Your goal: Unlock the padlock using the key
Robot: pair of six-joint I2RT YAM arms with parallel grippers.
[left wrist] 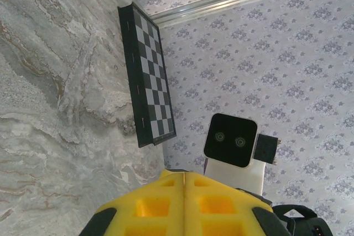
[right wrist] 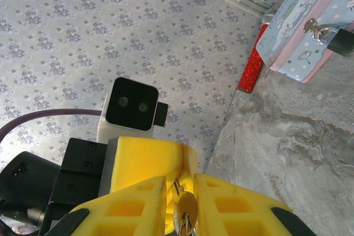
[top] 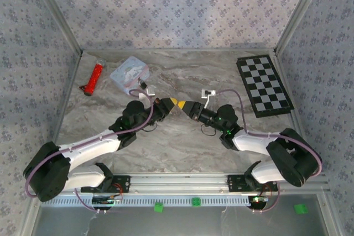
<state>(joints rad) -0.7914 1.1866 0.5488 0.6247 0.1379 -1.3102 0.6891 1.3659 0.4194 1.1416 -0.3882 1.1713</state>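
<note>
- Padlock (right wrist: 341, 42): small, black and blocky, it hangs at the clasp on the front of the pastel tin (top: 128, 72). The tin lies on the far left part of the marbled surface (top: 182, 147), well apart from both tools.
- Red stick (top: 94, 78): it lies flat just left of the tin, near the left wall and not touching the tin.
- Left tool (top: 172, 103): it hangs over the middle of the surface and points right. Its yellow fingers (left wrist: 160, 203) are pressed together, with only a thin seam between them in the left wrist view. I cannot tell whether anything is nipped in that seam.
- Right tool (top: 191, 106): it points left and meets the left tool almost tip to tip. Its yellow fingers are slightly open around the brass key (right wrist: 185, 207), whose round head stands upright in the narrow gap, with a ring below it.
- Chessboard (top: 264, 85): it lies flat at the far right of the surface, well apart from the tools.
</note>
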